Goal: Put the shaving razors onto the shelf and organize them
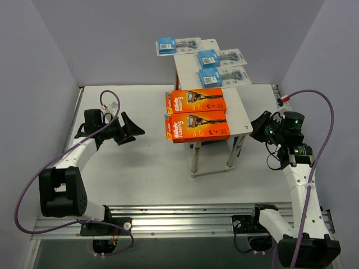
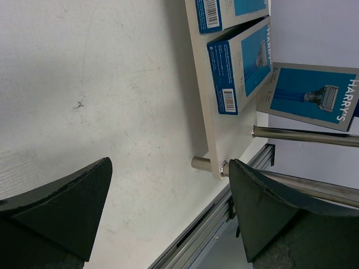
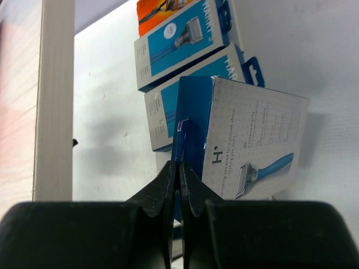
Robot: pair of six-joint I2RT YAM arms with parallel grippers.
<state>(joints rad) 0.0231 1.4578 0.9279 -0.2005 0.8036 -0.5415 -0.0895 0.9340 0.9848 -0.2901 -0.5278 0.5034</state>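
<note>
The shelf point(image 1: 242, 115) stands mid-table with two orange razor boxes point(image 1: 196, 114) at the front of its pale top and three blue-card blister packs point(image 1: 220, 58) behind them. On its lower tier point(image 2: 203, 101) stand blue-and-white razor boxes point(image 2: 238, 70). One more box point(image 3: 252, 143) stands upright just ahead of my right gripper point(image 3: 179, 167). That gripper is shut, its tips at the box's blue edge, and its thin blue hang tab is clamped between them. It sits at the shelf's right side point(image 1: 258, 126). My left gripper point(image 1: 132, 130) hangs open and empty left of the shelf point(image 2: 169, 165).
Thin metal shelf legs point(image 2: 303, 136) stand well away from my left gripper's right finger. A metal rail point(image 2: 224, 216) borders the table's edge. Grey walls enclose the table on three sides. Purple cables point(image 1: 328, 120) loop off both arms.
</note>
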